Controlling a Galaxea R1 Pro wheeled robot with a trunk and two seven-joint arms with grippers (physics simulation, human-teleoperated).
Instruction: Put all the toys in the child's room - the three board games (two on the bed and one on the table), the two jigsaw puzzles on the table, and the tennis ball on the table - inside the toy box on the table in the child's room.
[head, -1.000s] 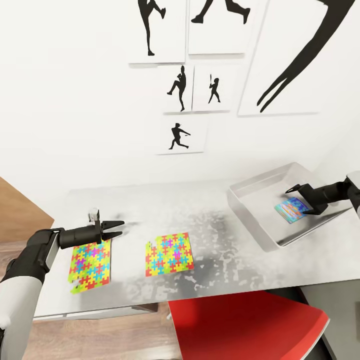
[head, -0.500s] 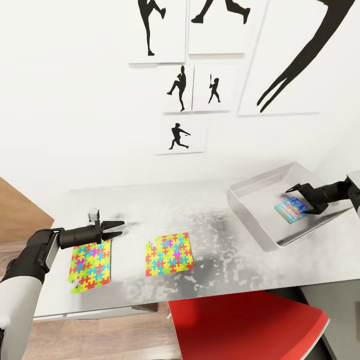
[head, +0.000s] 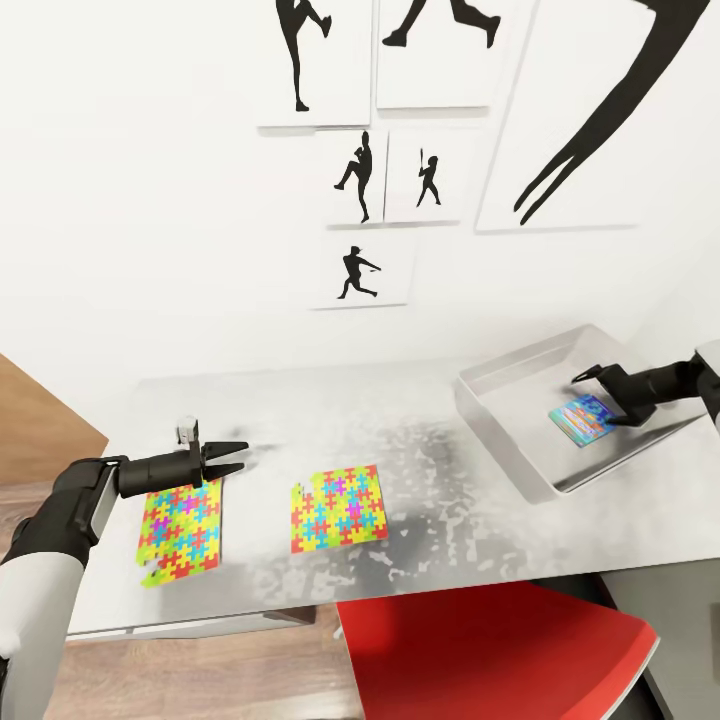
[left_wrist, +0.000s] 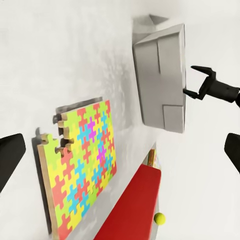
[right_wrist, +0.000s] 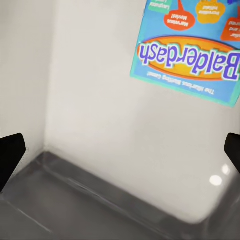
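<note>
Two jigsaw puzzles lie flat on the table: the left puzzle and the middle puzzle, the latter also in the left wrist view. My left gripper hovers open over the far edge of the left puzzle. The toy box stands at the table's right end with one board game lying flat inside, labelled Balderdash. My right gripper hangs open just above it, holding nothing. A tennis ball shows beyond the chair; what it rests on is unclear.
A red chair is pushed in under the table's front edge, and its seat shows in the left wrist view. White panels with black silhouettes hang on the wall behind. Wood floor shows at the left.
My right gripper has lifted slightly off the board game in the toy box. The left arm and the puzzles have not moved.
</note>
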